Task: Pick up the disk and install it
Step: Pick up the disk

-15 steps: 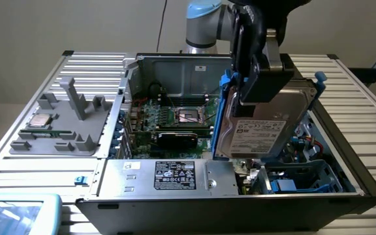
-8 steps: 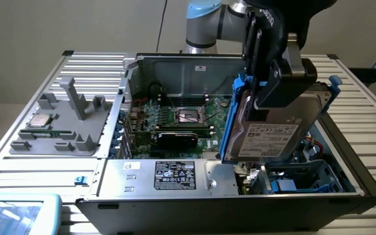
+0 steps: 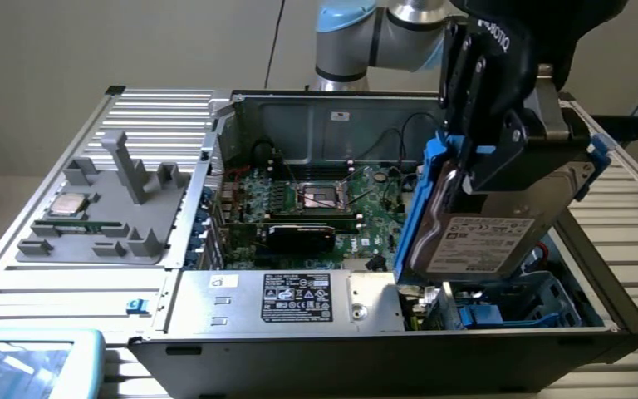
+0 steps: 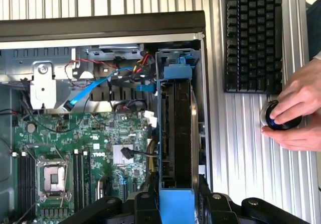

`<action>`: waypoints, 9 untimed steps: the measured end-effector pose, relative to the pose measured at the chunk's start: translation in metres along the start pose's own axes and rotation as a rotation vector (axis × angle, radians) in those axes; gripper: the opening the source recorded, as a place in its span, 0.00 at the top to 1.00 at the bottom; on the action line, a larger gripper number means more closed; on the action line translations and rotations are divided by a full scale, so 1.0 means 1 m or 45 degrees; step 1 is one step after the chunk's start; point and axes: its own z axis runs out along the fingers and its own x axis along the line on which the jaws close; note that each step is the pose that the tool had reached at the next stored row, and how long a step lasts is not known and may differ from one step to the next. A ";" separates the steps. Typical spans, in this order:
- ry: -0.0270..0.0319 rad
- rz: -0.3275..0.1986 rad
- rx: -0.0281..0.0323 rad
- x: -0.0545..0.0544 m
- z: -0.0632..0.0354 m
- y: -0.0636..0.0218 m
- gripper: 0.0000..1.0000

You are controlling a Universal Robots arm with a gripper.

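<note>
One grey metal box with a black label point(image 3: 286, 298) sits nearest, inside the front of the open black computer case point(image 3: 408, 357). Just beside it, toward the exterior view's right, the silver-grey rectangular disk point(image 3: 477, 239), with its white barcode label and blue plastic rails, hangs tilted on edge over the blue drive bay point(image 3: 518, 314). The black gripper point(image 3: 505, 162) clamps it between part-closed jaws. Farther back lies the green motherboard point(image 3: 331, 208).

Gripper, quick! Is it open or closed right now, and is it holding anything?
Gripper: closed, holding the disk on edge over the open computer case.
</note>
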 end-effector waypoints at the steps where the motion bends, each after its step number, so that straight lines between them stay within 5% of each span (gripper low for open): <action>1: 0.0000 0.000 0.0001 -0.001 0.0001 0.0021 0.63; 9: 0.0000 0.000 0.0003 -0.007 0.0011 0.0237 0.63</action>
